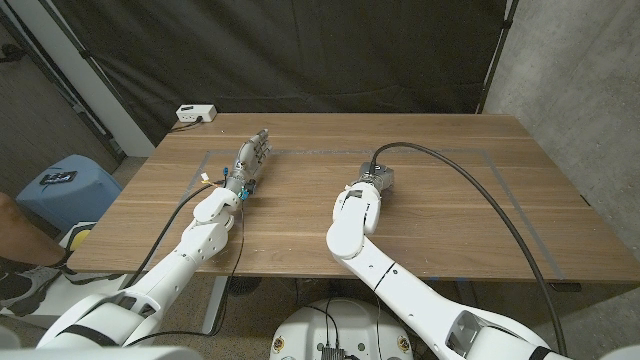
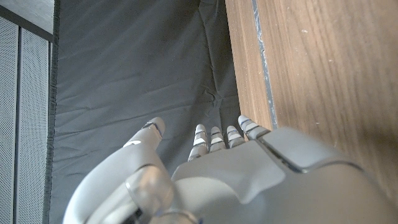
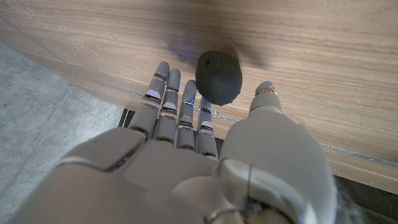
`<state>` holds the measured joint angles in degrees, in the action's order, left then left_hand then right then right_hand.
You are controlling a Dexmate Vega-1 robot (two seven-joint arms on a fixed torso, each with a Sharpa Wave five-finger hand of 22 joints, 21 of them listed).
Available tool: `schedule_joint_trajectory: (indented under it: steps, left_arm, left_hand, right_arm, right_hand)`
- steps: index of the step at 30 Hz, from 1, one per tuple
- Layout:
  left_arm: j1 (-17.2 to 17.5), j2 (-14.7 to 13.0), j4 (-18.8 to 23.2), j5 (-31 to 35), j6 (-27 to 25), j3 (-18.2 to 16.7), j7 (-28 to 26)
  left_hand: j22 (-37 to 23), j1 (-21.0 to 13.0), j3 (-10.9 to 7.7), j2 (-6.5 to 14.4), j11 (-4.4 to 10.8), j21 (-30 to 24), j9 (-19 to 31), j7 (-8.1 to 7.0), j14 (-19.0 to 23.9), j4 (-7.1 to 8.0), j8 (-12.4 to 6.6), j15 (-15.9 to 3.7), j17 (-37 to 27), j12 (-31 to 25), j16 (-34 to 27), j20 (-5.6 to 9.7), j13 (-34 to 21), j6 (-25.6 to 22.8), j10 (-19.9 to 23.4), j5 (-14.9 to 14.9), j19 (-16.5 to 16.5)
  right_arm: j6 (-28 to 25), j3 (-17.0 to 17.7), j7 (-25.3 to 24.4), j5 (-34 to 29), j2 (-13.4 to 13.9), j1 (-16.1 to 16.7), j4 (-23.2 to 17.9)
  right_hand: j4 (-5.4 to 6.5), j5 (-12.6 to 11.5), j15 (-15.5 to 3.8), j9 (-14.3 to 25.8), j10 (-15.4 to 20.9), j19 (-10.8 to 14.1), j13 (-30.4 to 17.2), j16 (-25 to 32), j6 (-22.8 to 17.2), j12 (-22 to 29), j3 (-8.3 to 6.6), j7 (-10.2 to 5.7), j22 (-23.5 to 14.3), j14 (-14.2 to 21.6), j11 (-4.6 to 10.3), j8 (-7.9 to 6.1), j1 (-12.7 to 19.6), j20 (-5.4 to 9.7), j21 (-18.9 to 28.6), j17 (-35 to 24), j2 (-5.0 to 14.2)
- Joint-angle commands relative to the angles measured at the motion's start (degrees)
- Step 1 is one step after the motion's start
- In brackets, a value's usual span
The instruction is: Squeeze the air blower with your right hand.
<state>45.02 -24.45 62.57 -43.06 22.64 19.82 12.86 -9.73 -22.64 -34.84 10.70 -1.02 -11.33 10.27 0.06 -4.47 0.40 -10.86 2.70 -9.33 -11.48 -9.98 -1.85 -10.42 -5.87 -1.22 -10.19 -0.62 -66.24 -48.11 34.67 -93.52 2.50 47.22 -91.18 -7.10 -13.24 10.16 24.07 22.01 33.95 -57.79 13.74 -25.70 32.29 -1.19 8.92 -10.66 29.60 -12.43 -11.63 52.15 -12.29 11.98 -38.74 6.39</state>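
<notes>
A: Head view: right hand point(image 1: 375, 180) mid-desk point(image 1: 450, 215), blower hidden behind it. Left hand point(image 1: 254, 158) fingers straight, holding nothing.

B: Right wrist view: one black blower point(image 3: 219, 76) on desk between fingers point(image 3: 177, 106) and thumb, fingers apart, not yet gripped. Risk: could roll away if nudged off-centre.

A: Left wrist view: nothing held.

R hand point(image 3: 186, 155) open over wood table point(image 3: 323, 74), fingers apart, black air blower point(image 3: 219, 76) just past fingertips.

Black rounded air blower point(image 3: 219, 76) on wooden table
</notes>
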Motion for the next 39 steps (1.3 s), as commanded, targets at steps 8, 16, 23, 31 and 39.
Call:
schedule_joint_trajectory:
  steps: [8, 16, 23, 31, 39]
  left_arm:
    - [-1.04, 0.64, -1.17, -0.22, -0.21, 0.35, 1.44]
    - [-1.11, 1.06, -0.92, -0.01, -0.20, 0.81, 1.64]
    - [-0.62, 1.10, 0.03, 0.07, -0.51, 1.02, 1.23]
    - [-0.09, 1.23, 0.83, 0.37, -0.49, 1.22, 0.39]
    - [0.32, 0.95, 1.97, 0.74, -0.92, 1.43, -0.43]
  left_hand:
    - [-0.30, -0.72, -0.31, 0.15, 0.23, -0.08, 0.13, -0.18, 0.49, -0.17, -0.40, 0.18, -0.19, -0.79, -0.41, -0.31, -0.16, -1.22, 1.00, -0.28, -0.38]
    - [-0.30, -0.78, -0.36, 0.13, 0.28, -0.11, 0.14, -0.46, 0.94, -0.23, -0.52, 0.11, -0.18, -0.96, -0.48, -0.42, -0.16, -1.89, 1.69, -0.29, -0.53]
    - [-0.30, -0.83, -0.40, 0.12, 0.39, -0.11, 0.16, -0.41, 1.18, -0.29, -0.66, 0.06, -0.17, -1.03, -0.47, -0.47, -0.16, -2.65, 2.12, -0.30, -0.61]
    - [-0.30, -0.88, -0.44, 0.12, 0.46, -0.15, 0.19, -0.34, 1.61, -0.33, -0.70, -0.07, -0.16, -1.12, -0.53, -0.62, -0.16, -3.14, 2.61, -0.30, -0.79]
    - [-0.30, -0.91, -0.47, 0.11, 0.53, -0.16, 0.20, -0.52, 1.74, -0.37, -0.66, -0.09, -0.16, -1.12, -0.49, -0.68, -0.17, -3.33, 2.81, -0.31, -0.86]
  right_arm:
    - [-5.52, -4.13, -0.83, 5.40, 4.26, -2.32, -0.95]
    - [-6.78, -5.30, -3.44, 7.44, 6.03, -2.26, -2.68]
    - [-7.57, -6.26, -6.25, 9.97, 7.50, -2.57, -3.72]
    - [-8.87, -7.53, -9.36, 15.02, 9.36, -3.52, -4.11]
    - [-11.69, -10.50, -12.01, 20.92, 11.86, -5.59, -5.21]
  right_hand:
    - [-0.28, -0.40, -2.22, 0.66, 2.89, 2.72, 1.17, 0.29, -1.99, 0.29, 0.08, 3.26, -0.07, 3.51, -0.07, -0.58, 1.56, 0.26, 0.79, 0.05, 0.08]
    - [-0.61, -0.44, -4.92, 1.20, 6.27, 4.88, 2.60, 0.86, -4.16, 1.06, -0.42, 3.15, -0.08, 6.55, 0.15, -1.29, 2.78, 1.78, 1.33, 0.25, 0.44]
    - [-1.07, -0.54, -7.07, 1.70, 8.80, 6.28, 3.65, 1.33, -6.14, 1.83, -1.25, 3.03, -0.10, 9.19, 1.68, -1.96, 4.36, 3.14, 1.67, 0.38, 1.07]
    - [-1.16, -0.53, -7.77, 1.96, 9.63, 7.05, 4.36, 1.15, -6.95, 1.99, -1.67, 2.91, -0.11, 9.81, 2.72, -2.18, 5.08, 4.10, 1.85, 0.49, 1.33]
    - [-1.23, -0.47, -8.56, 2.18, 10.72, 7.97, 4.82, 1.22, -7.65, 2.39, -1.89, 2.86, -0.12, 10.95, 3.38, -2.35, 5.56, 4.51, 2.09, 0.59, 1.26]
